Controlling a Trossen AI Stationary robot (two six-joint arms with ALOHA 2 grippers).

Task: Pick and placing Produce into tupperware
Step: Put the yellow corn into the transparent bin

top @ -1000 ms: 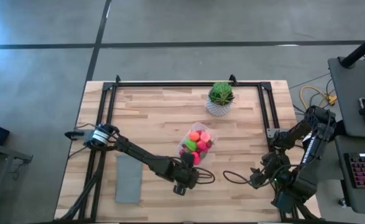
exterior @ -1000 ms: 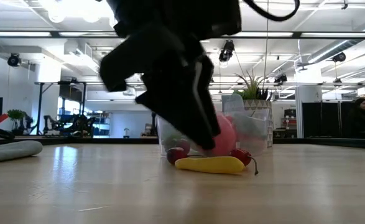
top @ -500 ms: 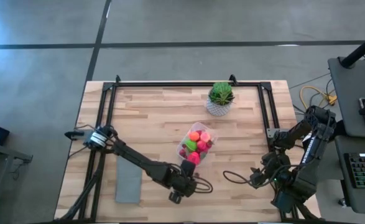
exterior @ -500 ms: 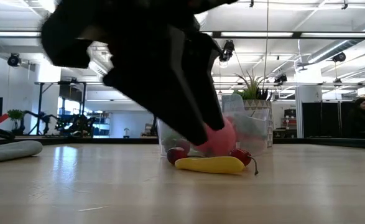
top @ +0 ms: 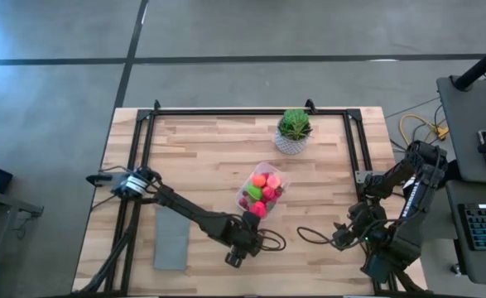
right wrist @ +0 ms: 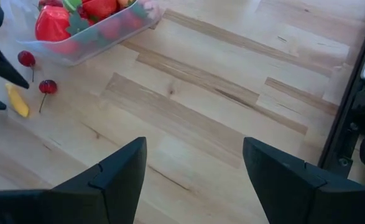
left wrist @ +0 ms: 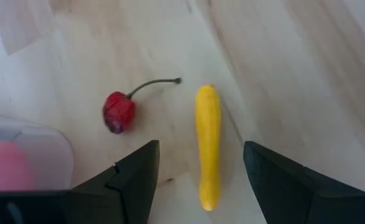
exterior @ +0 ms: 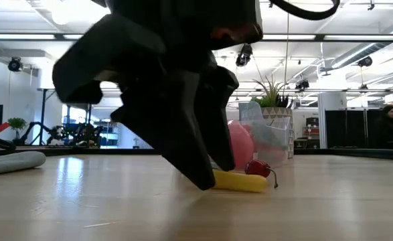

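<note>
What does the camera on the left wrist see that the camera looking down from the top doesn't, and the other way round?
Only the left wrist view shows the loose pieces on the wood up close: a yellow banana-like piece lying between the open left gripper's fingers, and a red cherry with a stem beside it.

Only the high view shows the potted plant, the flat grey rectangle, the right gripper waiting at the table's right side, and the orange and green produce inside the tupperware.

Both show the wooden table and some of the tupperware.
</note>
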